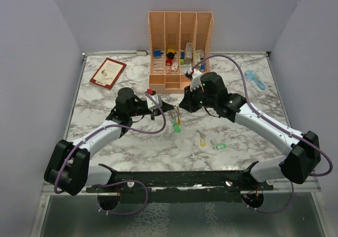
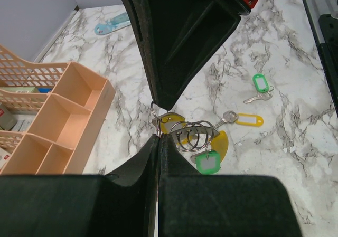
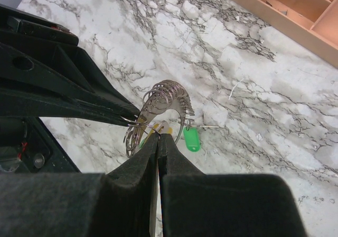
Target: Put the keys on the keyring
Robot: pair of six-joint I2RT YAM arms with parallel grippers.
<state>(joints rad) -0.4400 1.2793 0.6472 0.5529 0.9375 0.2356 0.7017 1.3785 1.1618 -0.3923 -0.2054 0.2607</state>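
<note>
Above the middle of the marble table, my two grippers meet tip to tip at the keyring. The keyring is a bunch of silver loops with a green key and yellow keys hanging from it. My left gripper is shut on a thin loop of the keyring. My right gripper is shut on a silver loop of the keyring. The right gripper's black fingertip hangs just above the left one. A loose yellow key and a loose green key lie on the table to the right.
A peach desk organizer with small coloured items stands at the back, just behind the grippers. A red book lies back left, and a pale blue object back right. Purple cables loop off both arms.
</note>
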